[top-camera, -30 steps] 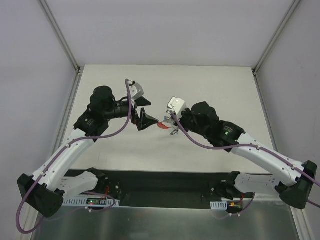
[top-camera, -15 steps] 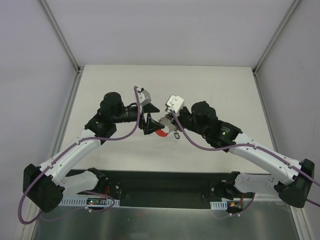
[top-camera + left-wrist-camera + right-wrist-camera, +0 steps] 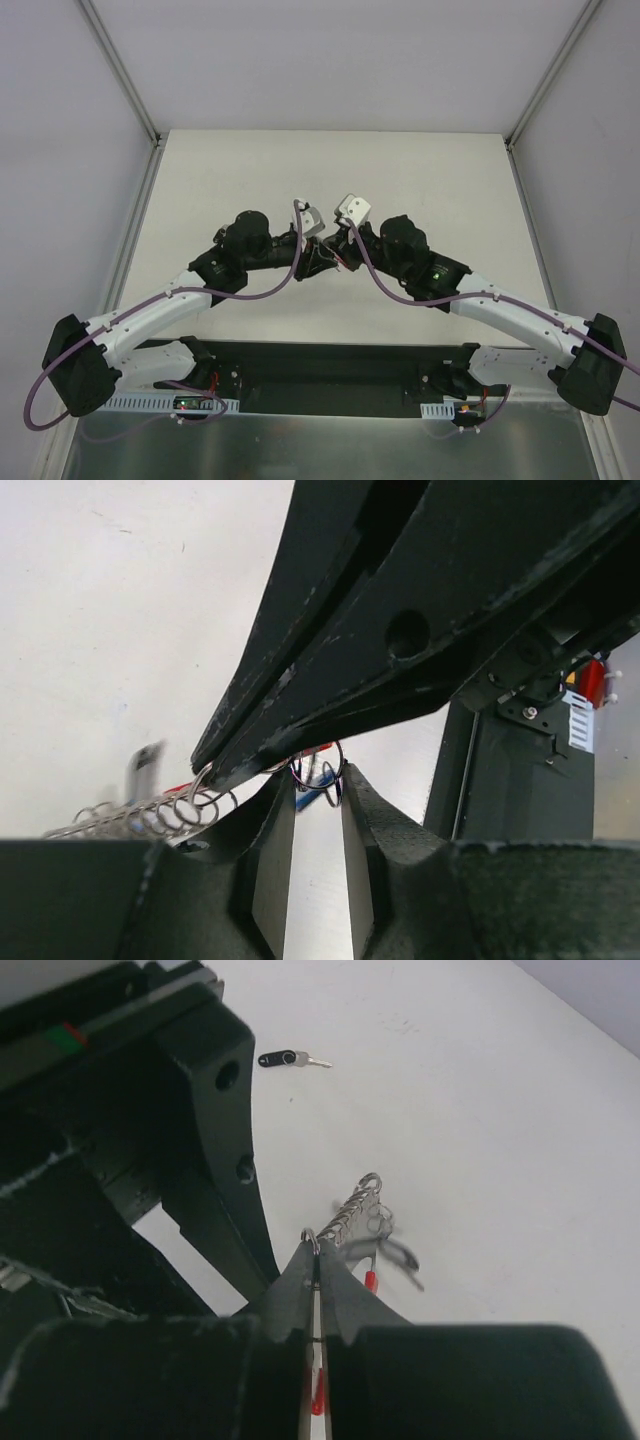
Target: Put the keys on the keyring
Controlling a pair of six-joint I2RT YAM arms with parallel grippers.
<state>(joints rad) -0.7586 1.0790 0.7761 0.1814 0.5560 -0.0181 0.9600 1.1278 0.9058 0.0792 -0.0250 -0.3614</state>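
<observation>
Both grippers meet over the table's middle in the top view, the left gripper (image 3: 322, 263) tip to tip with the right gripper (image 3: 338, 256). My right gripper (image 3: 315, 1250) is shut on the keyring (image 3: 313, 1240), whose chain (image 3: 352, 1210) hangs past its tips with a red clip (image 3: 370, 1280) and a blurred dark key (image 3: 398, 1253). In the left wrist view my left gripper (image 3: 318, 780) has its jaws narrowly apart, pressed on both sides of the wire ring (image 3: 318, 767). A blue piece (image 3: 316, 798) shows just behind the ring. A black key (image 3: 285, 1059) lies on the table.
The white table (image 3: 420, 170) is walled by grey panels on the left, back and right. A black base rail (image 3: 330, 362) runs along the near edge between the arm mounts.
My left arm has swung right until its tips reach the right gripper. Its jaws have gone from wide open to nearly together around the ring. The right gripper stayed shut, shifting slightly.
</observation>
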